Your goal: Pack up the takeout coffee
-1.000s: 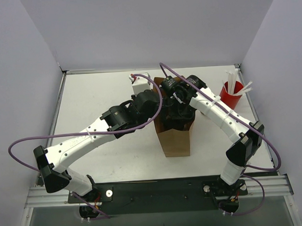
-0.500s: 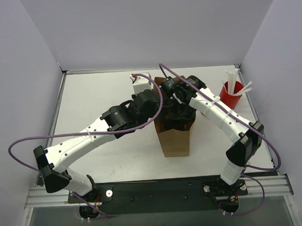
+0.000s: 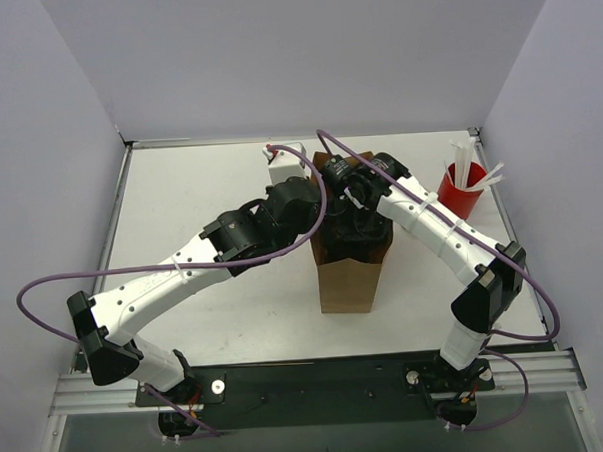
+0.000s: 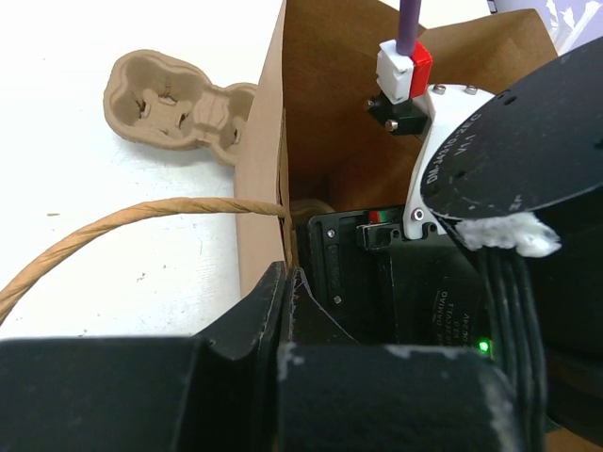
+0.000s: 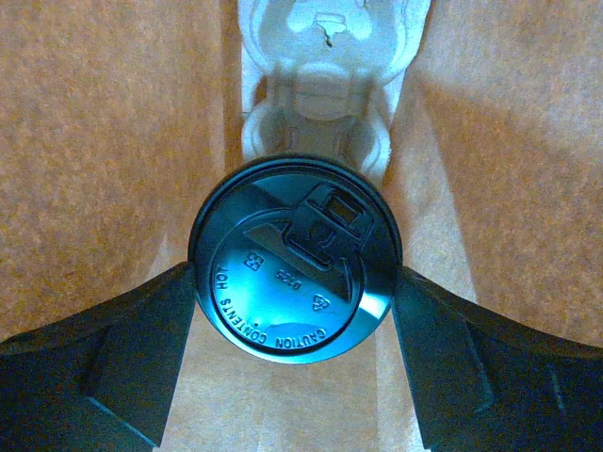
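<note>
Right gripper: Your right gripper [image 5: 297, 315] was down inside the paper bag [image 3: 346, 279]. Its jaws were spread wide but closed on the takeout coffee [image 5: 283, 240].
Grip: Its dark fingers [image 5: 141, 353] sat one on each side of the cup, touching the rim of the black lid [image 5: 311, 292].
Takeout coffee: You had it upright between the brown walls of the bag, lid up towards the wrist camera. The raised lettering on the lid was readable. You could not tell from the pictures whether the cup stood on the bag's floor or hung above it.
Below the cup: A pale moulded shape [image 5: 325, 56] lay on the bag's floor, partly hidden behind the lid.
Left gripper: Your left gripper [image 4: 285, 282] was fully closed, pinching the top edge of the bag's left wall.
Bag: It stood upright near the middle of the table [image 3: 200, 190], mouth open. Its twisted paper handle [image 4: 122, 221] arched outward over the table.
Cup carrier: A brown pulp cup carrier [image 4: 179, 104] lay on the table just beside the bag, on its outer side.
Red cup: It [image 3: 456, 194] stood near the table's far right corner, well apart from the bag, holding white sticks [image 3: 469, 169].
</note>
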